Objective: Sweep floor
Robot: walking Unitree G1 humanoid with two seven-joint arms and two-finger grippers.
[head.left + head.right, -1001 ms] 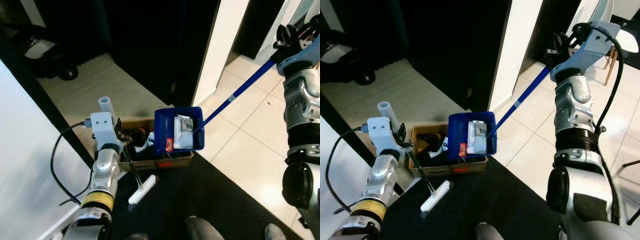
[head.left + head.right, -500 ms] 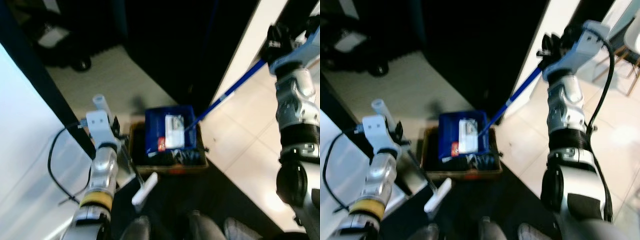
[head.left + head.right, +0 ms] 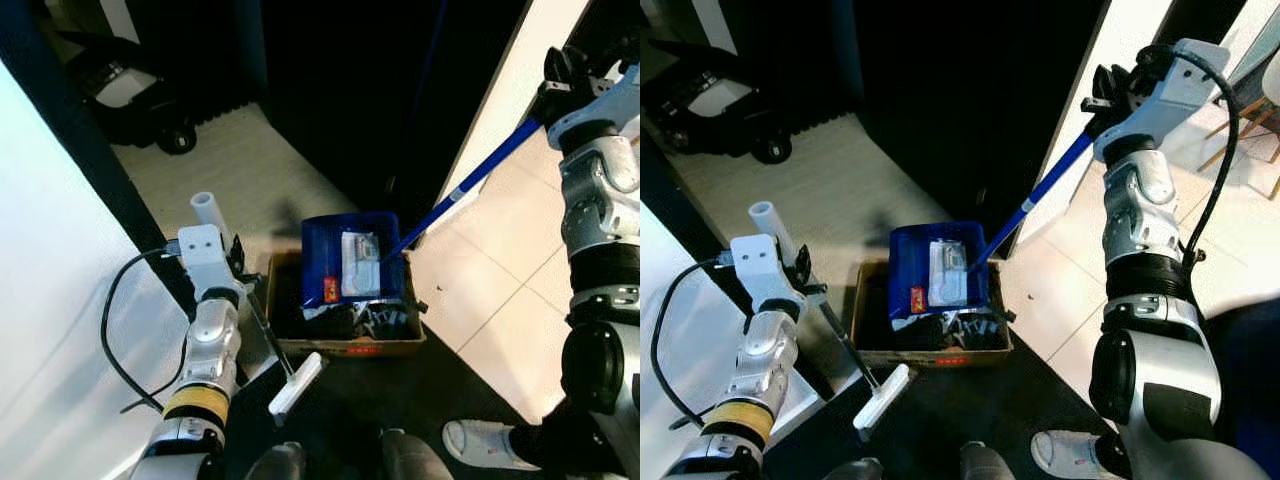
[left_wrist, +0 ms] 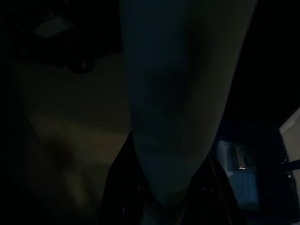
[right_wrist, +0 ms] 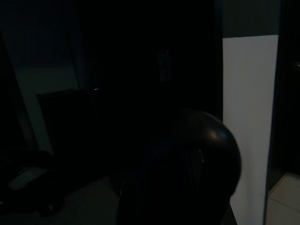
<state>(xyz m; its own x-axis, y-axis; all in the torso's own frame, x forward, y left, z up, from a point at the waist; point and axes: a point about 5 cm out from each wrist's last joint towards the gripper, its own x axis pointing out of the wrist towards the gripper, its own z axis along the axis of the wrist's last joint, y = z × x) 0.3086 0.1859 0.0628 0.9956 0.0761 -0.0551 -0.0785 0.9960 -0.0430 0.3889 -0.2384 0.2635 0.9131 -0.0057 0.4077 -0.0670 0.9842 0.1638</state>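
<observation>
Sweep looks near done: right claw point(image 3: 1118, 88) clamped on blue dustpan point(image 3: 350, 262) handle, litter aboard, over cardboard box point(image 3: 345, 330), undumped; left claw point(image 3: 238, 262) grips broom point(image 3: 297, 384).

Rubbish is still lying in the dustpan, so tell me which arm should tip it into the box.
Right. The right gripper grips the top of the blue handle, and the dustpan already hangs over the cardboard box. The left gripper is busy holding the brush beside the box.

Blue dustpan point(image 3: 352, 262) w/ trash tilted over cardboard box point(image 3: 345, 325); right end effector point(image 3: 562, 80) grips its long handle point(image 3: 470, 184).
</observation>
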